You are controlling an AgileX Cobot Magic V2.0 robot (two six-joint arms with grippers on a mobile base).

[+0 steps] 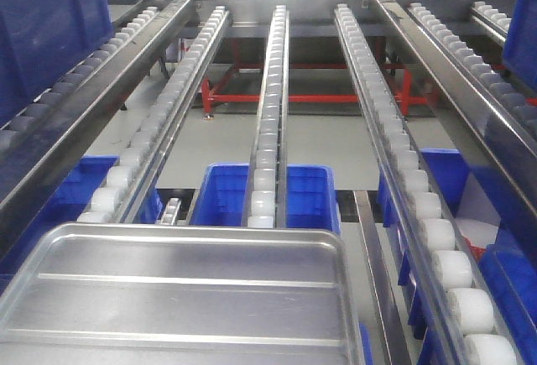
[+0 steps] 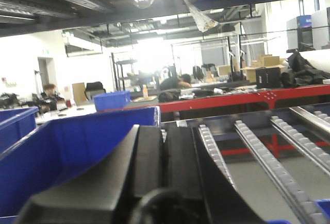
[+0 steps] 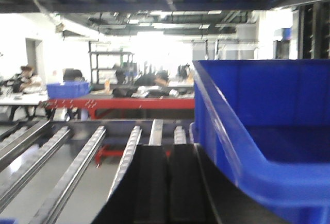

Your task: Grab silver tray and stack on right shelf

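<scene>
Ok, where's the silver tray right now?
In the front-facing view the silver tray fills the lower left, covering the near ends of the left and centre roller tracks, with a blue bin just beyond its far rim.

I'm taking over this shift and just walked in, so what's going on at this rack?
A two-armed robot is at a steel shelf of roller tracks. The silver tray lies at its near end, with blue bins below. Neither arm holds it: the left gripper and right gripper show fingers together, nothing between them.
</scene>
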